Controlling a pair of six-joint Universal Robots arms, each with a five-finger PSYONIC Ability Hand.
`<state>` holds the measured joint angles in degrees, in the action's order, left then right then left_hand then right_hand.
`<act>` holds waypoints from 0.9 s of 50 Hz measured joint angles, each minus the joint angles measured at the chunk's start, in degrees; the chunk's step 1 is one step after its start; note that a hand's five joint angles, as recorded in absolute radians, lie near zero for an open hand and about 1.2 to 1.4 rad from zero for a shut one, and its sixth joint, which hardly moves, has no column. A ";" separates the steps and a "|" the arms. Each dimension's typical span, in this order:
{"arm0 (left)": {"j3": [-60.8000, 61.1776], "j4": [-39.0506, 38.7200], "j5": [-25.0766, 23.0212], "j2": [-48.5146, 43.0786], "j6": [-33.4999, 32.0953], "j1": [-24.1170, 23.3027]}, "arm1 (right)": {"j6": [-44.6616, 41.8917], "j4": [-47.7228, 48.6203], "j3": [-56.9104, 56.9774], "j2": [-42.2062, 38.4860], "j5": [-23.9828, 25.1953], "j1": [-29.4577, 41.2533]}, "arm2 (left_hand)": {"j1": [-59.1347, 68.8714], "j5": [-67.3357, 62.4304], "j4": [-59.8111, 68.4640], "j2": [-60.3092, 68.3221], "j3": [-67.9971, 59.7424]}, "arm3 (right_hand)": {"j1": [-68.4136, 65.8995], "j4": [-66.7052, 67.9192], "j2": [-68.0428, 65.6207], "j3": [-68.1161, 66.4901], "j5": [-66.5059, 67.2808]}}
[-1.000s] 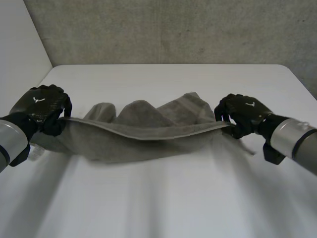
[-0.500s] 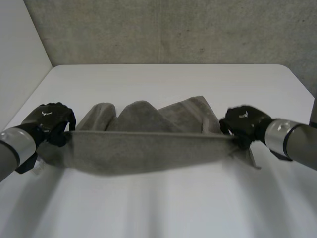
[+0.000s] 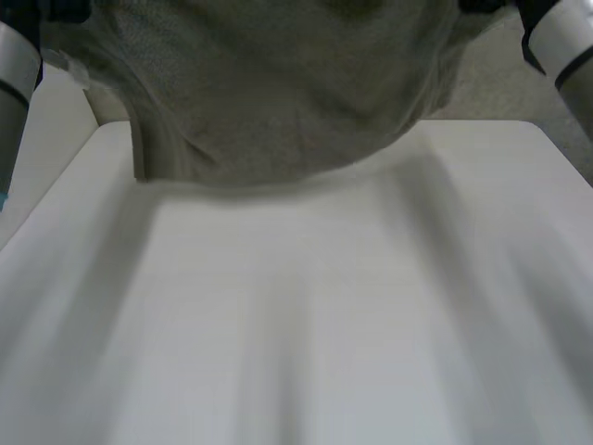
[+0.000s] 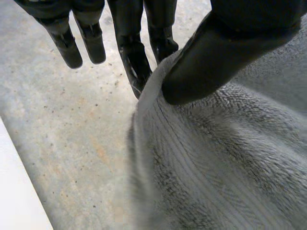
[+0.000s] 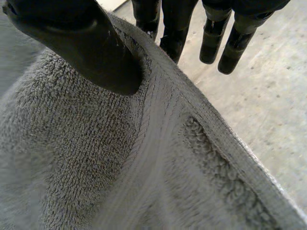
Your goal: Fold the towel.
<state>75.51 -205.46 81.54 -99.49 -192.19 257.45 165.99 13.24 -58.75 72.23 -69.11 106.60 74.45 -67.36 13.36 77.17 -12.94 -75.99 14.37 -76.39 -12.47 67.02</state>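
Observation:
The grey towel (image 3: 278, 93) hangs in the air above the far half of the white table (image 3: 324, 324), stretched between my two raised hands, its lower edge sagging in a curve. In the left wrist view my left hand (image 4: 225, 48) pinches one upper edge of the towel (image 4: 230, 158) between thumb and fingers. My right hand (image 5: 81, 38) pinches the opposite upper edge of the towel (image 5: 120, 167) the same way, thumb pressed on the terry cloth. The left arm (image 3: 14, 74) and right arm (image 3: 570, 46) are lifted high at either side.
A grey concrete wall (image 3: 519, 74) stands behind the table, and a white wall (image 3: 46, 139) runs along its left side. The table's bare white top stretches from under the hanging towel to the front edge.
Both hands have risen sharply, lifting the towel off the table. It lay bunched on the surface before and now hangs free between them.

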 measured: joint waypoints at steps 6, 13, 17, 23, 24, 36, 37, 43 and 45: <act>13.44 -3.25 -3.59 1.61 0.56 3.50 | -4.06 0.46 -13.81 3.90 3.49 -1.96 | 0.00 -0.02 0.00 0.03 0.00 | 0.00 0.00 0.00 0.00 -0.04; 28.82 -2.89 -10.93 2.16 -1.14 8.34 | -11.32 -0.05 -29.59 6.48 8.09 -7.98 | 0.00 -0.02 0.00 0.03 0.00 | 0.00 0.00 0.00 0.00 -0.04; 34.92 -2.16 -12.91 3.73 -2.81 9.88 | -13.10 -0.48 -36.37 7.55 9.96 -10.21 | 0.00 -0.02 0.00 0.03 0.00 | 0.00 0.00 0.00 0.00 -0.04; 38.91 1.96 -13.42 10.68 -3.83 10.94 | -12.93 -1.80 -42.10 13.14 12.39 -13.25 | 0.00 -0.02 0.00 0.04 0.00 | 0.00 0.00 0.00 0.00 -0.04; 39.05 2.67 -13.49 11.69 -3.83 11.05 | -12.80 -2.19 -42.51 14.12 12.72 -13.69 | 0.00 -0.02 0.00 0.04 0.00 | 0.00 0.00 0.00 0.00 -0.04; 38.09 14.59 -17.24 27.25 -2.64 14.70 | -10.71 -15.56 -41.57 25.51 19.14 -18.26 | 0.00 -0.03 0.00 0.07 0.00 | 0.00 0.00 -0.27 0.00 -0.05; 37.87 14.95 -17.65 27.55 -2.45 15.02 | -10.76 -16.68 -40.84 25.44 19.47 -18.36 | 0.00 -0.03 0.00 0.07 0.00 | 0.00 0.00 -0.28 0.00 -0.05; 36.22 15.02 -18.77 23.01 -2.10 15.54 | -11.39 -19.31 -37.28 20.33 19.85 -18.04 | 0.00 -0.04 0.00 0.10 0.00 | 0.00 0.00 -0.28 0.00 -0.05; 34.97 14.86 -18.70 19.45 -2.20 15.22 | -11.85 -19.49 -35.70 17.16 19.73 -17.70 | 0.00 -0.04 0.00 0.10 0.00 | 0.00 0.00 -0.28 0.00 -0.05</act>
<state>110.48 -190.59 62.84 -80.04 -194.39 272.67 154.15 -6.25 -94.45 89.39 -49.38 88.91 74.45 -67.40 13.36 77.26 -12.94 -75.99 14.37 -76.67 -12.47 66.98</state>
